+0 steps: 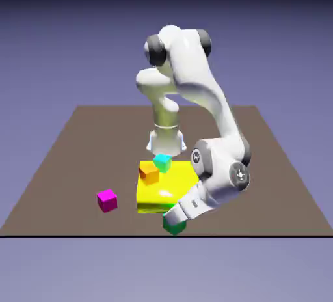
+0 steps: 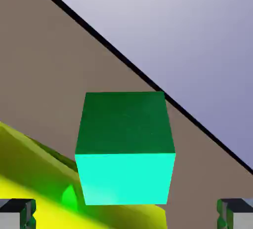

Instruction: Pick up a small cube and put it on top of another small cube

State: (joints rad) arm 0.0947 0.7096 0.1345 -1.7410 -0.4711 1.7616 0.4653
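Your gripper (image 2: 126, 213) stands wide and empty, with the green cube (image 2: 124, 146) dead ahead between its fingertips (image 2: 17, 212).

Exterior view looks down across table (image 1: 78, 144); hand view closes on green cube (image 2: 124, 144).

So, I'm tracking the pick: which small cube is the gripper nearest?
The green cube, at the table's near edge, between the open gripper fingers; the others lie farther back.
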